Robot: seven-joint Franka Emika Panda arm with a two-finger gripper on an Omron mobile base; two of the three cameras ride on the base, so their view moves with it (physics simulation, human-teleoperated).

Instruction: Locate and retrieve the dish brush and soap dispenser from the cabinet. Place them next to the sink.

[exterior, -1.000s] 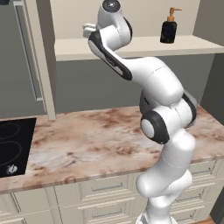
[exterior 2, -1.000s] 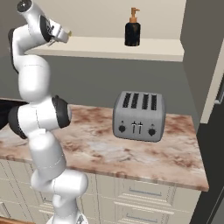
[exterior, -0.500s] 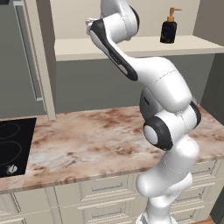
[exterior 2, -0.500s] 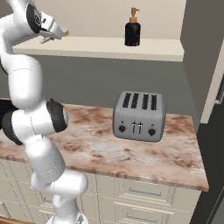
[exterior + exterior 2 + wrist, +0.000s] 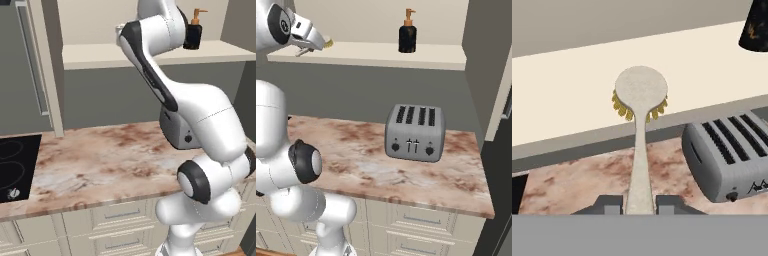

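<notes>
The tool [image 5: 639,204] is clamped on the handle of the dish brush [image 5: 640,115], whose round head reaches out ahead of the fingertips, above the front edge of the cabinet's pale shelf [image 5: 567,95]; whether it touches the shelf is unclear. Below, the toaster [image 5: 415,132] stands on the marble tabletop [image 5: 356,155]. Farther along the shelf, the soap dispenser [image 5: 407,34] stands untouched. By my judgement the brush is fetched but not delivered; both items remain to be placed by the sink.

White glossy arm [image 5: 200,115], dark joints, prob. grey tool.
</notes>
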